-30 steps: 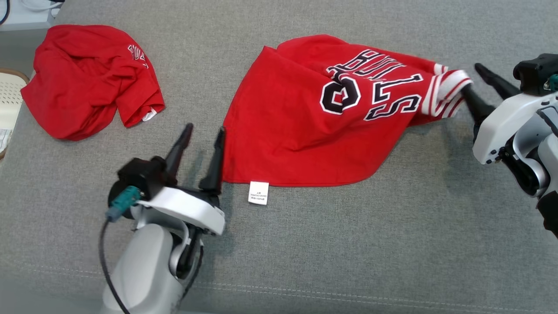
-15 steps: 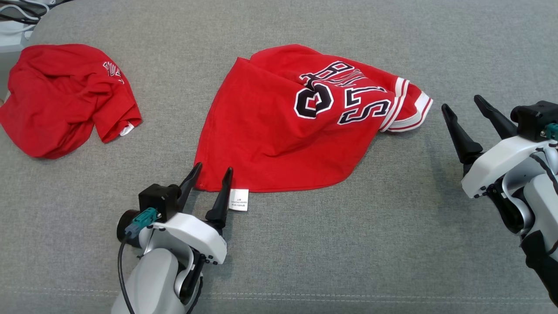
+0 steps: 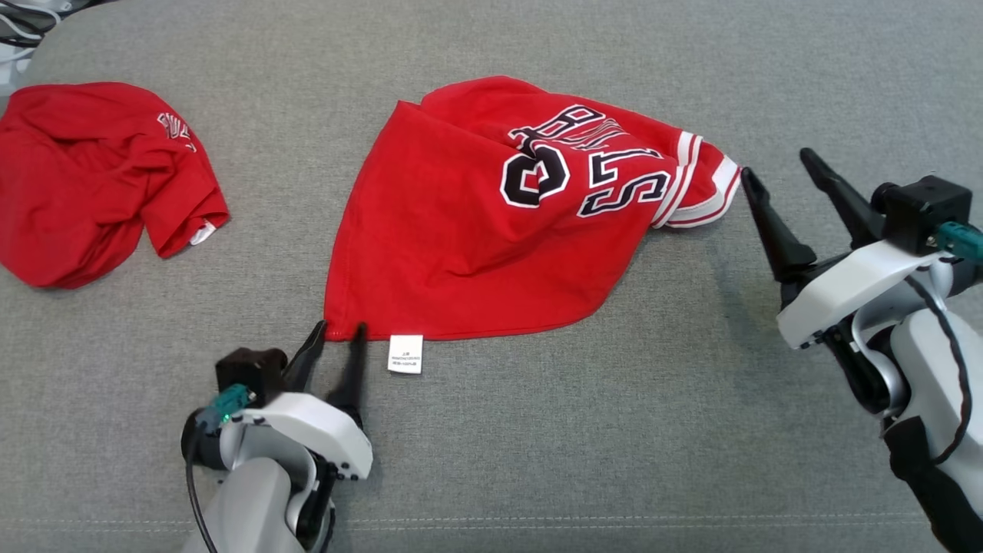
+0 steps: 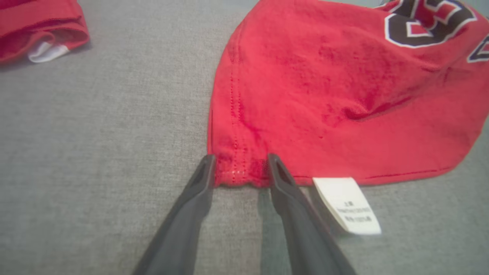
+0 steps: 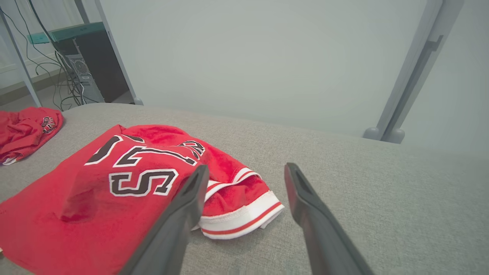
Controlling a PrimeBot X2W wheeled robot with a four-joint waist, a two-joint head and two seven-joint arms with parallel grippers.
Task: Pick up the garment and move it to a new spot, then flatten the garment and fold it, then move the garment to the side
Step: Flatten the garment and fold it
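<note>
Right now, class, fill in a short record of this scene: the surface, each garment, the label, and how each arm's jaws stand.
surface: grey fabric cushion
main garment: red jersey, black-and-white lettering, lying partly spread at the centre
trim: white-and-red striped trim at the jersey's right end
label: white tag at the near hem
second garment: crumpled red shirt, far left
left jaws: open, fingers either side of the jersey's near-left hem corner
right jaws: open, fingers beside the striped trim, holding nothing

Red garment (image 3: 461, 246) with black white-edged lettering (image 3: 537, 173), red-and-white striped trim (image 3: 703, 188), white label (image 3: 405, 353), grey surface (image 3: 614, 430), another red shirt (image 3: 84, 184)
</note>
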